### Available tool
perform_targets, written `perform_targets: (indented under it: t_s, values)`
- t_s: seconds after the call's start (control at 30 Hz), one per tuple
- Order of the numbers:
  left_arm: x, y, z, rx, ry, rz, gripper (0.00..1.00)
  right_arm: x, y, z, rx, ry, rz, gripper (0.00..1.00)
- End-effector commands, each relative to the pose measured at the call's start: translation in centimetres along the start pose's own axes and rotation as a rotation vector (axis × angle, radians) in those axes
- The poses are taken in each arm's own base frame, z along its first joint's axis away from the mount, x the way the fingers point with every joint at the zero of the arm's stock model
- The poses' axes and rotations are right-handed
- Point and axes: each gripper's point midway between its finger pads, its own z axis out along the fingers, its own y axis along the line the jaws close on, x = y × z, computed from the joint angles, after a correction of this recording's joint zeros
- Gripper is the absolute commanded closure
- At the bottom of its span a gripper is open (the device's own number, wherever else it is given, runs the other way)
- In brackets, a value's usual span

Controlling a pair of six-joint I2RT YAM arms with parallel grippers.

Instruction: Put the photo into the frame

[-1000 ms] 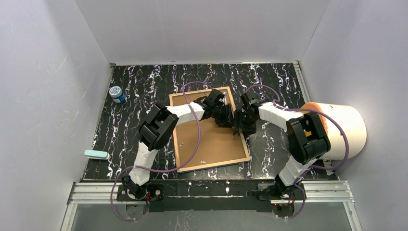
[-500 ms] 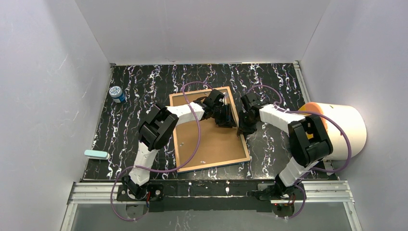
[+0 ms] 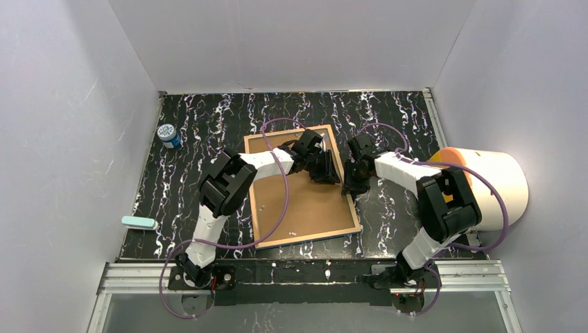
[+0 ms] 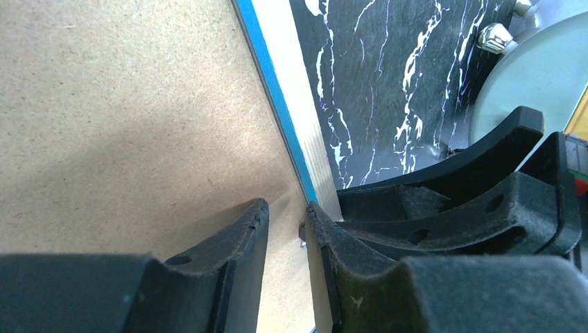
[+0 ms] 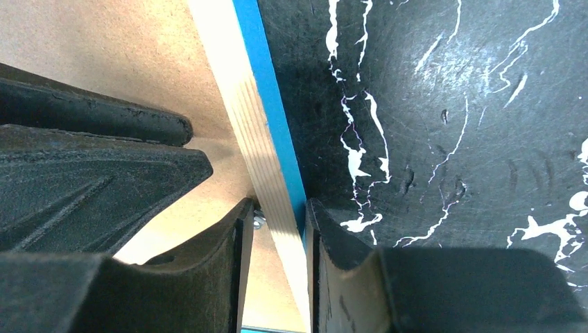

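Note:
The frame (image 3: 307, 234) lies face down on the black marbled table, its pale wood back edge (image 5: 243, 104) and blue rim (image 4: 267, 66) showing. A plain brown backing board (image 3: 305, 201) fills it. The photo is hidden. My left gripper (image 3: 326, 171) rests over the board by the frame's right side. Its jaws (image 4: 285, 208) stand a narrow gap apart, with a small metal clip (image 4: 303, 232) at the right fingertip. My right gripper (image 3: 349, 182) straddles the same right rim. One of its fingers is inside, the other against the blue outer edge, shut on the wood strip (image 5: 279, 205).
A blue-lidded jar (image 3: 168, 134) stands at the far left. A teal block (image 3: 139, 222) lies near the left front edge. A large white and orange cylinder (image 3: 489, 187) sits beyond the table's right edge. Grey walls enclose three sides.
My right gripper's jaws have narrowed from wide apart onto the frame's right rim, and that wrist shifted slightly. The left gripper has stayed put.

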Motion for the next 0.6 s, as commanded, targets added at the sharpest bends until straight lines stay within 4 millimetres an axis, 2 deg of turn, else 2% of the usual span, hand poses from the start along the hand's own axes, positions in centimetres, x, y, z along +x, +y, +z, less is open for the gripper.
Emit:
perform_targets:
  t_s: [0.0, 0.2, 0.33, 0.5, 0.57]
  values:
    - [6.4, 11.2, 0.8, -0.350, 0.154, -0.043, 0.73, -0.3, 1.2, -0.9, -0.017, 0.013, 0.026, 0.70]
    - [7.1, 11.8, 0.8, -0.350, 0.166, -0.034, 0.74, 0.3, 0.2, 0.5, 0.036, 0.049, 0.044, 0.71]
    - [7.4, 12.3, 0.8, -0.360, 0.168, -0.030, 0.75, 0.2, -0.6, 0.9, 0.090, 0.060, 0.064, 0.79]
    - [7.6, 12.6, 0.7, -0.369, 0.169, -0.026, 0.75, 1.2, -1.1, 1.3, 0.108, 0.103, 0.053, 0.85]
    - [7.5, 12.3, 0.6, -0.361, 0.170, -0.024, 0.75, 0.9, -0.7, 0.9, 0.091, 0.094, 0.041, 0.83]
